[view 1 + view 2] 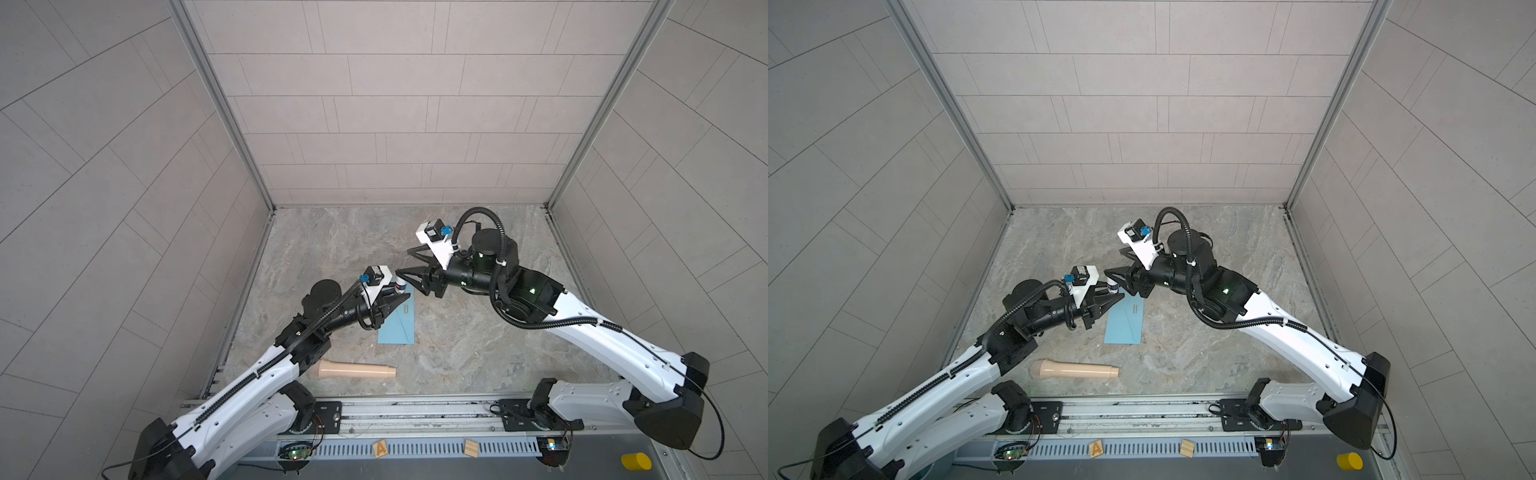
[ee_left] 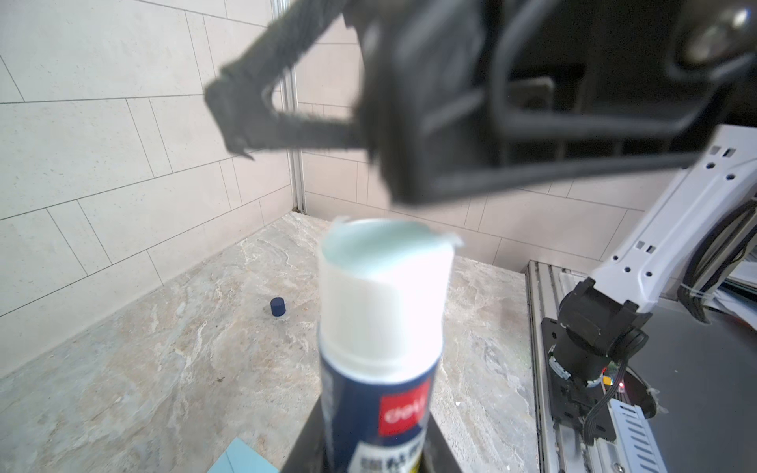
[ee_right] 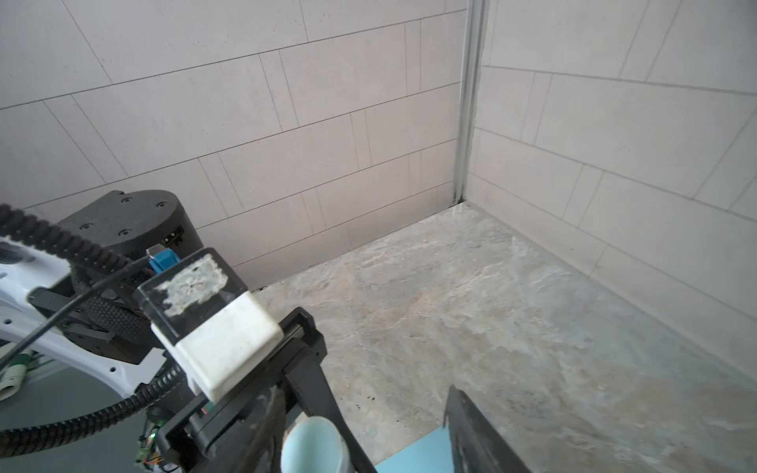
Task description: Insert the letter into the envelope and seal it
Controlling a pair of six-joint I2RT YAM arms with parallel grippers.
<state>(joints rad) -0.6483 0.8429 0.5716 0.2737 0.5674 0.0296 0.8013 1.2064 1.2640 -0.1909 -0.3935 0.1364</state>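
The light blue envelope [image 1: 399,328] [image 1: 1125,326] lies flat on the marbled table, its flap lines and small gold mark facing up. The letter is hidden from every view. My left gripper [image 1: 400,296] [image 1: 1118,296] is shut on an uncapped blue-and-white glue stick [image 2: 381,327] [image 1: 400,286], held over the envelope's far end. My right gripper [image 1: 404,262] [image 1: 1113,262] stands open just beyond the stick's tip, empty. In the right wrist view one of its fingers [image 3: 471,430] shows above the envelope [image 3: 418,454], with the glue stick [image 3: 313,444] beside it.
A small dark blue cap [image 2: 277,306] stands on the table. A beige vase-like piece [image 1: 355,369] lies near the front edge. Two wooden blocks [image 1: 380,449] and a yellow cylinder [image 1: 636,461] sit on the front rail area. Tiled walls enclose three sides.
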